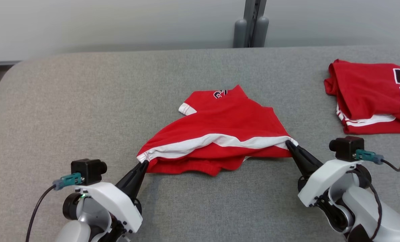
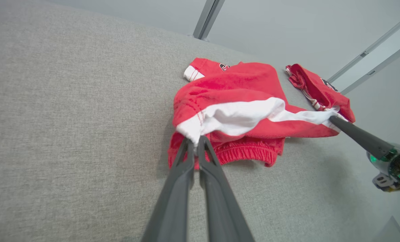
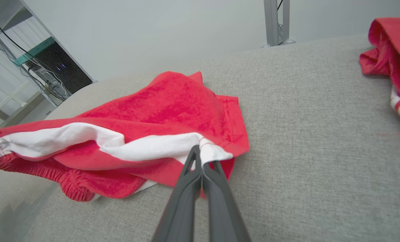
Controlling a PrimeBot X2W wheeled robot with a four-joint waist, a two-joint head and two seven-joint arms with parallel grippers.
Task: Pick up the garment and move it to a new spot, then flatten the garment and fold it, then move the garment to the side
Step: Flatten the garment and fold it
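While the red garment (image 1: 226, 124) lies crumpled at the middle of the grey surface (image 1: 69, 101) | left gripper (image 1: 143, 164) jaws pinching its white band (image 1: 200, 143) at the left end, right gripper (image 1: 289, 144) jaws pinching the right end | soft, light, limp; likely sags between grips | best held by the band's corners, kept taut

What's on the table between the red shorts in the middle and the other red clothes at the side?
Nothing. In the head view, the grey table is bare between the red shorts and the other red garment.
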